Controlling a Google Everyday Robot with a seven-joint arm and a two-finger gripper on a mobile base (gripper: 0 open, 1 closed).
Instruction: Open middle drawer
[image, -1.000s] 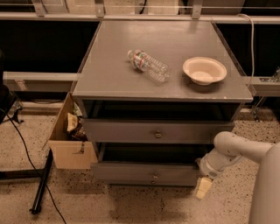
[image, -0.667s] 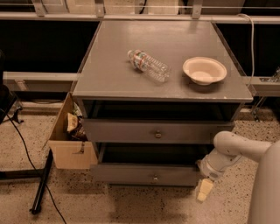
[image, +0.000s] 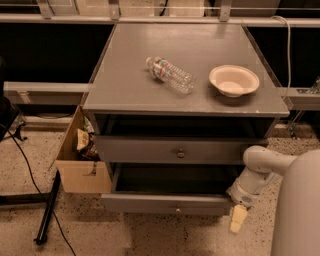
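The middle drawer (image: 150, 149) is the long grey front with a small round knob (image: 181, 153) at its centre, under a dark shadowed band below the cabinet top. It stands out a little from the cabinet. The lowest drawer (image: 150, 204) sticks out further, with a dark gap above it. My gripper (image: 238, 218) hangs at the right end of the lowest drawer, pointing down at the floor, below and right of the middle drawer's knob. My white arm (image: 260, 172) comes in from the lower right.
A plastic water bottle (image: 169, 74) lies on the grey cabinet top (image: 125, 85), with a paper bowl (image: 233, 80) to its right. A cardboard box (image: 80, 167) with clutter stands against the cabinet's left side. A black stand leg (image: 47, 210) lies on the speckled floor.
My gripper has drifted slightly down and to the right beside the lowest drawer. The lowest drawer has come out a little further. The middle drawer, bottle and bowl have not moved.
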